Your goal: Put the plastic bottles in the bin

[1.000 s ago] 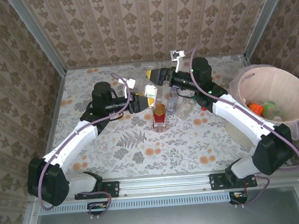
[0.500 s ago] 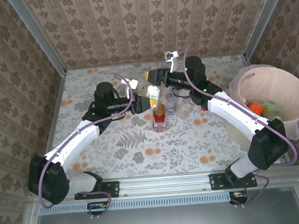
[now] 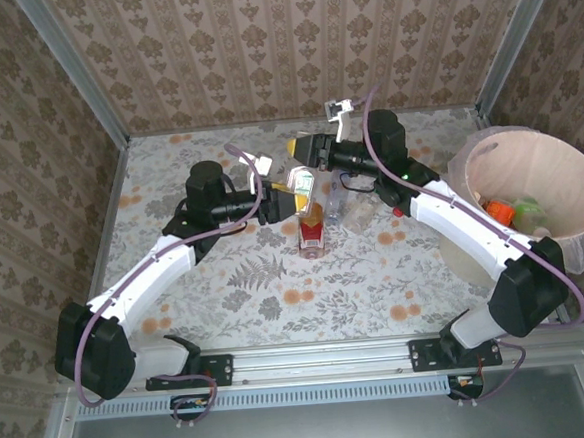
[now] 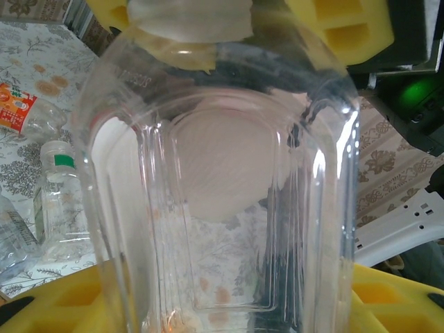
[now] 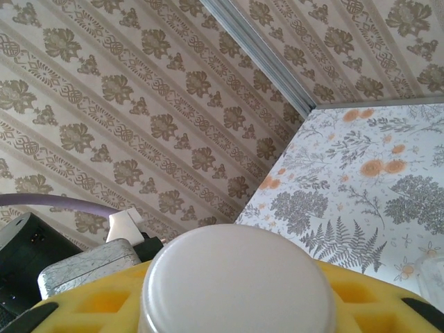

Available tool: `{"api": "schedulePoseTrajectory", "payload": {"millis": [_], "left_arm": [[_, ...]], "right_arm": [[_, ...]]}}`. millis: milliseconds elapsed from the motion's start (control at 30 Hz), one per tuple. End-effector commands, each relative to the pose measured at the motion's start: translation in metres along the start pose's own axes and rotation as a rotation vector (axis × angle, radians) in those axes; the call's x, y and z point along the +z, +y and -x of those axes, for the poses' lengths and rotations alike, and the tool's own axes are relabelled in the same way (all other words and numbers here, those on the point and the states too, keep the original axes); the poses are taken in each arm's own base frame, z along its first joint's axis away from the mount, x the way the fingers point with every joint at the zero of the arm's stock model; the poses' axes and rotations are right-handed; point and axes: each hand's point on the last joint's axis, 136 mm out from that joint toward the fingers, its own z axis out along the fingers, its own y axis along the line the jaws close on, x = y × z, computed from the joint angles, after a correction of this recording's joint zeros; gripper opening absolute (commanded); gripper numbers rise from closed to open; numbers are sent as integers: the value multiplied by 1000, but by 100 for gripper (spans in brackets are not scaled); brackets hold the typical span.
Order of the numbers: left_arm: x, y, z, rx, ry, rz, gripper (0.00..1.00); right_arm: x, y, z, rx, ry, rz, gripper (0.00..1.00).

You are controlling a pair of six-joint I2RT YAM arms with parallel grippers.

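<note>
A clear plastic bottle [image 3: 305,185] hangs above the table between both arms. My left gripper [image 3: 283,192] is shut on its body; in the left wrist view the bottle [image 4: 222,194] is seen from the side, between my yellow fingers [image 4: 52,305]. My right gripper [image 3: 298,148] is shut on the bottle's white cap [image 5: 236,284], which sits between its yellow pads [image 5: 90,305]. A red-labelled bottle [image 3: 312,228] lies just below, with two clear ones [image 3: 337,204] beside it. The pink bin [image 3: 569,165] at the right holds some bottles [image 3: 517,211].
More bottles lie on the flowered table, a green-labelled one [image 4: 54,201] and an orange-labelled one [image 4: 14,105]. Patterned walls enclose the table on three sides. A metal rail [image 3: 322,355] runs along the near edge.
My right gripper has come in from open and shut on the white cap of the bottle that my left gripper holds. The left arm has edged slightly to the right.
</note>
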Motion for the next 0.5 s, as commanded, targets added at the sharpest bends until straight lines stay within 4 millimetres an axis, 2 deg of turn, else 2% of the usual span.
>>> {"api": "schedulePoseTrajectory", "payload": {"millis": [0, 33, 100, 133, 300, 333, 467], "left_arm": [[1, -4, 11, 2, -24, -9, 50], [2, -1, 11, -4, -24, 0, 59], [3, 4, 12, -17, -25, 18, 95], [3, 5, 12, -19, -25, 20, 100], [0, 9, 12, -11, -42, 54, 100], [-2, 12, 12, -13, -49, 75, 100], [-12, 36, 8, -39, -76, 228, 100]], "right_arm": [[-9, 10, 2, -102, -2, -7, 33], [-10, 8, 3, -109, -5, -19, 33], [-14, 4, 5, -125, -6, -63, 33], [-16, -2, 7, -130, -3, -100, 32], [-39, -36, 19, -176, 9, -310, 32], [-55, -33, 29, -202, -15, -346, 31], [-97, -56, 50, -289, -50, -560, 32]]}}
